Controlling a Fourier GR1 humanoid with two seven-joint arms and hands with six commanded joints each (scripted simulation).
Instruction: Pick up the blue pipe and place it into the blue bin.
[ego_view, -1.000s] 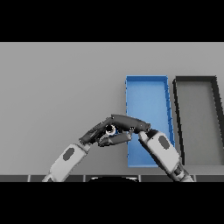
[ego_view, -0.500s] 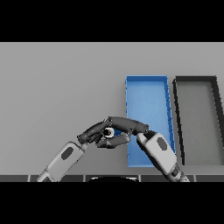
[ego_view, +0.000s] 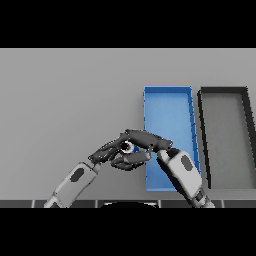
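The blue pipe shows end-on as a pale ring with a bit of blue beside it, just left of the blue bin. My left hand reaches in from the lower left, with its fingers curled round the pipe. Coming from the lower right, my right hand has its fingers curled round the pipe too, meeting the left hand, over the bin's left wall. Most of the pipe's length is hidden by the two hands.
A dark grey bin stands right of the blue bin, almost touching it. Both bins run from mid-table to the near edge. Grey table surface stretches to the left and behind.
Both hands and the pipe have shifted only slightly, staying close together at the blue bin's left wall. The grip looks the same.
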